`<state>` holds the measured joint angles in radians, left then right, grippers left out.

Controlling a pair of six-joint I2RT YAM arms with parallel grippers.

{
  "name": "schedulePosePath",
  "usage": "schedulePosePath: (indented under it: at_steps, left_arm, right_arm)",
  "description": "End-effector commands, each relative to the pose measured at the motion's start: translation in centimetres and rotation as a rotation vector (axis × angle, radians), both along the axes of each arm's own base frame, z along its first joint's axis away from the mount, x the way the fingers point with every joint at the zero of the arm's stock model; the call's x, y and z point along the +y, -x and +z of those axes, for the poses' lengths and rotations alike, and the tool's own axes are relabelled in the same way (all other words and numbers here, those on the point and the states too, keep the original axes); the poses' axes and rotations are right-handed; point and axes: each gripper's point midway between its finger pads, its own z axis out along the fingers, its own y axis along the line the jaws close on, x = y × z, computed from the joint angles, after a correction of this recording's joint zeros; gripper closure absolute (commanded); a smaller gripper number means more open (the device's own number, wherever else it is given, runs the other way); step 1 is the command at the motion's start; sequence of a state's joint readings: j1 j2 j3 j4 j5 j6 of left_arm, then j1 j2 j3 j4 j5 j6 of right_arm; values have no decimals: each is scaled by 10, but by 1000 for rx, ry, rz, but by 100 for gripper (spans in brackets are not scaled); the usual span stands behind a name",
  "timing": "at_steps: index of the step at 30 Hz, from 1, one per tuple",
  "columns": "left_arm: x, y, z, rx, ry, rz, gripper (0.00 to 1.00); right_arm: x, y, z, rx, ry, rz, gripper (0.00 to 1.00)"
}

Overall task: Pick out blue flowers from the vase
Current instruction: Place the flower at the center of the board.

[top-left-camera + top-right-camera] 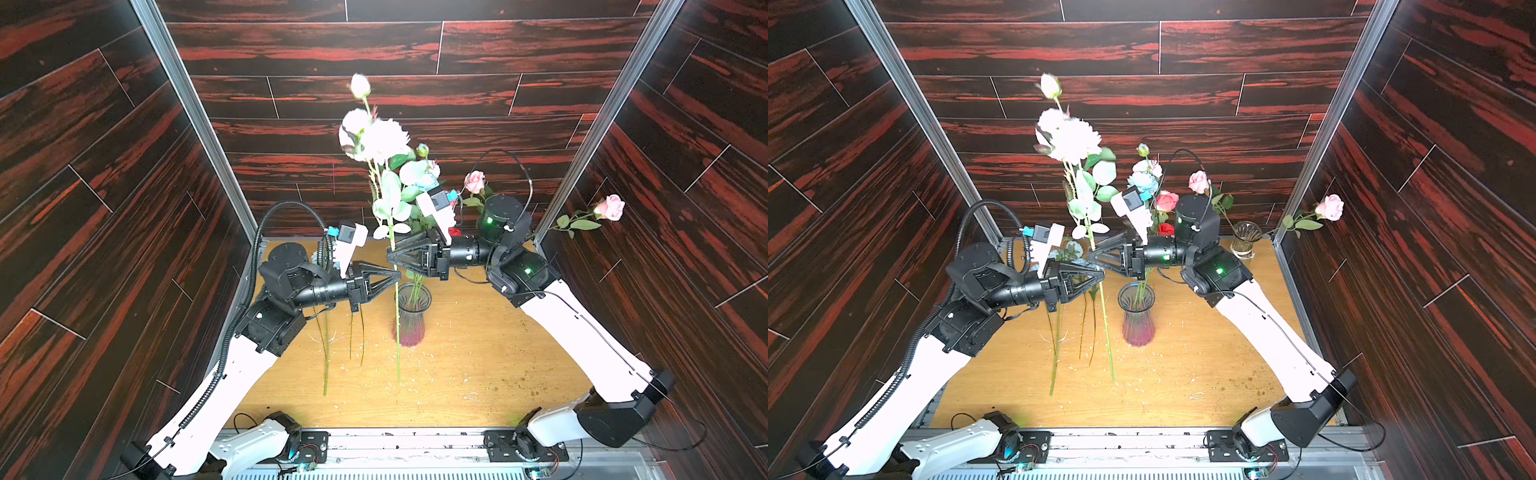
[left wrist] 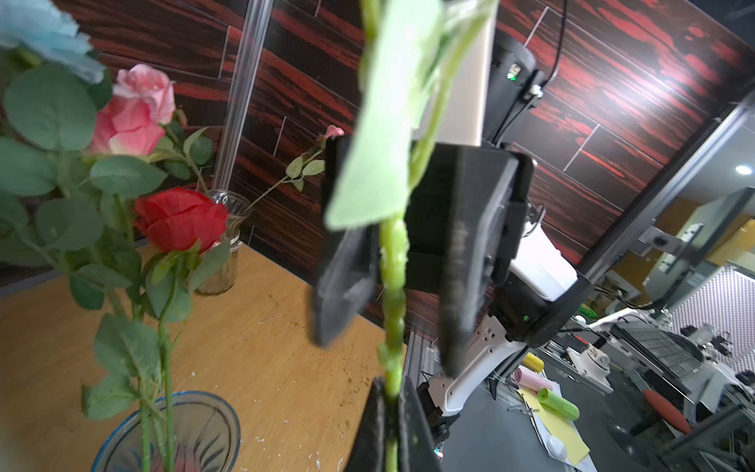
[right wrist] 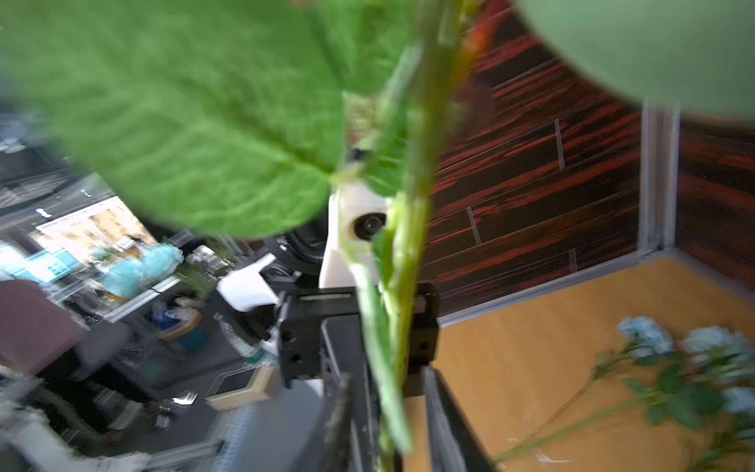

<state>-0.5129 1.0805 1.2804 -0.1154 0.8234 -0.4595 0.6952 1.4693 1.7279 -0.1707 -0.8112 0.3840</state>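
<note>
Left gripper (image 1: 397, 277): black triangular jaws pinched tight on the pale blue-white ruffled fabric flower (image 1: 1105, 328), gripping its thin, knobbly green stalk. Stalk upright, outside and just beside the ribbed clear glass vase (image 1: 411, 328). Right gripper (image 1: 390, 250) sits higher, jaws parted around the stalk.

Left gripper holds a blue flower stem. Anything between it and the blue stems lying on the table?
No: the right gripper's open jaws stand either side of the blue flower stem, above the left gripper. Nothing shows between it and the laid stems.
</note>
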Motion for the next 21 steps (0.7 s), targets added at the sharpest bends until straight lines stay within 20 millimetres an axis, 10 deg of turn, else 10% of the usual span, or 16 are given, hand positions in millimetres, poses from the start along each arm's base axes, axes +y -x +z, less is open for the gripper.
schedulePosePath:
  at_steps: [1,21]
  left_arm:
    - [15,1,-3,-17,-62,105,100]
    - [165,-90,-154,270,-806,999,100]
  right_arm:
    - [-11,3,5,-53,-2,-75,49]
    - [-125,15,9,-243,50,-632,26]
